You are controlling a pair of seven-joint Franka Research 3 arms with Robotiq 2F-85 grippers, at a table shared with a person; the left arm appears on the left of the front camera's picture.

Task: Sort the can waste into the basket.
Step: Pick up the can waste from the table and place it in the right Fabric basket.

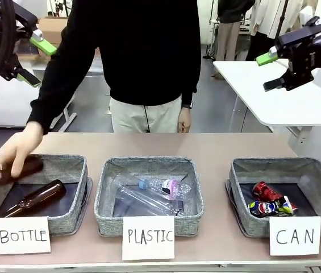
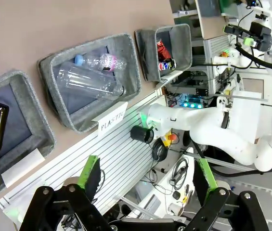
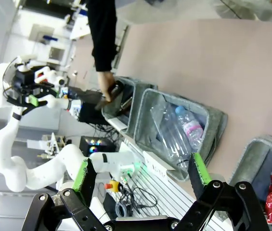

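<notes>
Front view: red can (image 1: 266,191) and crushed can (image 1: 271,207) lie in the CAN basket (image 1: 313,177). Left gripper (image 1: 37,60) and right gripper (image 1: 270,70) hang high, fingers wide, holding nothing.

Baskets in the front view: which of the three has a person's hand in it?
The basket signed "BOTTLE", on the picture's left. The person's hand grips a brown bottle there; the "PLASTIC" basket and "CAN" basket hold only waste.

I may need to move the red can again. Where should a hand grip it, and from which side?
Probably from above, across its narrow width: the red can lies on its side in the CAN basket, the crushed can against it, so the basket walls block a side approach.
</notes>
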